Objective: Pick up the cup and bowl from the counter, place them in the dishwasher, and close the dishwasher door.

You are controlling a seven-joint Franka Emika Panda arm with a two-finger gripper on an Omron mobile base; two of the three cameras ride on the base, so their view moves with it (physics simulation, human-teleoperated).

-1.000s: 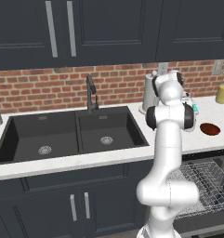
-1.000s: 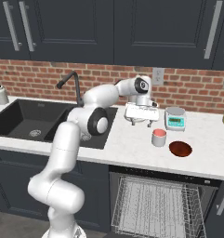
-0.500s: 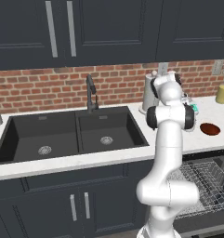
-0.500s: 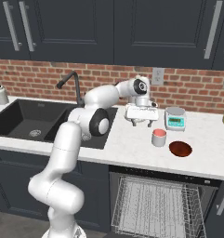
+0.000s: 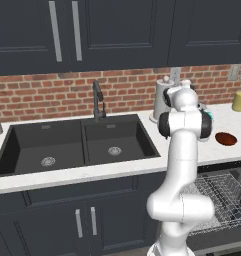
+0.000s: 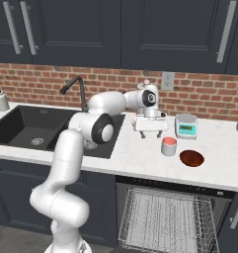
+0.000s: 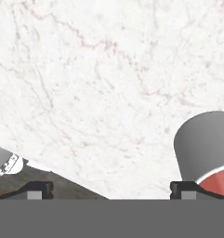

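The small grey cup with a pinkish-red inside (image 6: 168,146) stands upright on the white table (image 6: 140,153), at the hand's (image 6: 150,133) four o'clock, near; hand wide open, empty.

Left base view: behind-left of arm, looking forward and down at sink (image 5: 77,145). Right base view: behind-right, same sink (image 6: 29,128) plus open dishwasher rack (image 6: 165,217). Hand view: close over tabletop (image 7: 99,83), well right of sink.

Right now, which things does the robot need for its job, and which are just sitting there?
For the job: cup, bowl, dishwasher, counter, the open tool.
Just lying about: kitchen scale, faucet, sink, yellow cylinder.
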